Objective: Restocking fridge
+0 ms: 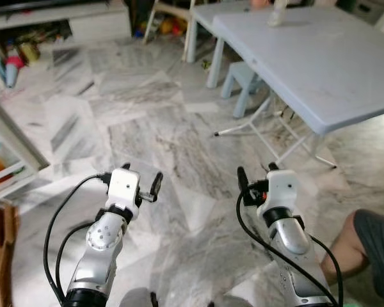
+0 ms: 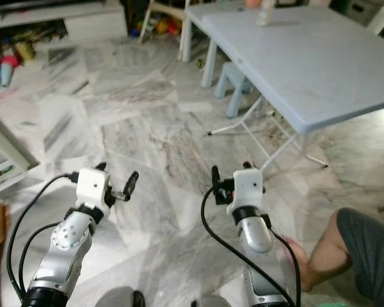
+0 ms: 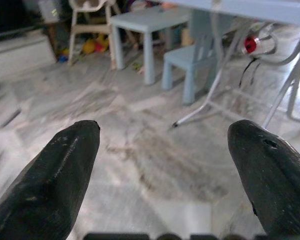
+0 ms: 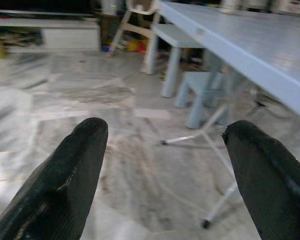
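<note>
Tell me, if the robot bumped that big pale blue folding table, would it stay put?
Probably not firmly. The folding table stands on thin white metal legs, so it looks light for its size and may slide on the glossy marble floor. Its wide top suggests wobbling rather than tipping, though the small bottle on it might topple.

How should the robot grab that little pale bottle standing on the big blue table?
Grip the pale bottle around its middle, coming in level from the table's near edge. It looks upright and narrow, so two fingers could close across its sides. It stands far back on the folding table; both the left gripper and right gripper are open, empty and far away. Details are too small to confirm.
</note>
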Motion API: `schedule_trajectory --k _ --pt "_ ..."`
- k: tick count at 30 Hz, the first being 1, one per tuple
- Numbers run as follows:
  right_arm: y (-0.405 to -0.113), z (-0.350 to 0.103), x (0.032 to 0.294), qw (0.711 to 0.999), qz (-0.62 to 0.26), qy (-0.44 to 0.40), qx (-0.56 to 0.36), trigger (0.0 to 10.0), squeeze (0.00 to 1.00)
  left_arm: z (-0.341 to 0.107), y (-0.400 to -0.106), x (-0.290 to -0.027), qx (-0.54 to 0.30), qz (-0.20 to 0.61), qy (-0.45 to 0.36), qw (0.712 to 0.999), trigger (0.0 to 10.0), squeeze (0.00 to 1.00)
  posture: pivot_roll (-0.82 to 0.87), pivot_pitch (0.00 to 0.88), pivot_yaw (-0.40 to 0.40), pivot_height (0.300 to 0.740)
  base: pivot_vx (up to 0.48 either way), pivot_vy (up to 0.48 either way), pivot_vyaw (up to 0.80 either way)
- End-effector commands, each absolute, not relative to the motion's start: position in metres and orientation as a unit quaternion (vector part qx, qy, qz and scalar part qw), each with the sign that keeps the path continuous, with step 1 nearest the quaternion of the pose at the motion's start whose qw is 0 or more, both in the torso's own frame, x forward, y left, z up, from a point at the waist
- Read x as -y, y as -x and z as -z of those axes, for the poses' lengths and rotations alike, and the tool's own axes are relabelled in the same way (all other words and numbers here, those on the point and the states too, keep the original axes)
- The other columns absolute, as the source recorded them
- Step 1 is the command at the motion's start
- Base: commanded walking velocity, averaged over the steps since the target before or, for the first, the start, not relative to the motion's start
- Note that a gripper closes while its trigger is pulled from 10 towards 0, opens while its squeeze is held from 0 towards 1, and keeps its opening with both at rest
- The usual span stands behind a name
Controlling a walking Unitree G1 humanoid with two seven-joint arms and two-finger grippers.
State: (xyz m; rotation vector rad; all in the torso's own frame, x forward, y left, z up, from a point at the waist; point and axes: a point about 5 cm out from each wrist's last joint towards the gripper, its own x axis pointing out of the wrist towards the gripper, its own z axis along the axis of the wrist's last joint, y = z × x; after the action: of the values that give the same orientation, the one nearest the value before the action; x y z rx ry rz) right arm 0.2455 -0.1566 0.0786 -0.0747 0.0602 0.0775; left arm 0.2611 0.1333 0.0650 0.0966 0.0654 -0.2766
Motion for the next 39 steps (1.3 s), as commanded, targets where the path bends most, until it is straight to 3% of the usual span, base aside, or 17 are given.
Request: schedule_trajectory --k 1,11,39 --pt "-0.246 -0.079 0.166 0.998 -0.022 0.044 -0.031 10.0 0.0 -0.065 -0.262 -0.126 -0.033 0.145 -0.048 0.988 10.0 0.0 -0.08 0.027 -0.022 0.74 0.48 0.0 0.0" --pt "-0.245 -0.082 0.167 0.998 -0.02 0.054 -0.019 10.0 0.0 -0.074 -0.271 -0.117 -0.018 0.163 -0.061 0.985 10.0 0.0 -0.1 0.041 0.007 0.74 0.48 0.0 0.22" --pt "-0.252 -0.077 0.162 0.998 -0.025 0.054 -0.011 10.0 0.0 -0.068 -0.271 -0.16 -0.034 0.045 -0.091 0.994 10.0 0.0 -0.07 0.002 0.017 0.74 0.458 0.0 0.58"
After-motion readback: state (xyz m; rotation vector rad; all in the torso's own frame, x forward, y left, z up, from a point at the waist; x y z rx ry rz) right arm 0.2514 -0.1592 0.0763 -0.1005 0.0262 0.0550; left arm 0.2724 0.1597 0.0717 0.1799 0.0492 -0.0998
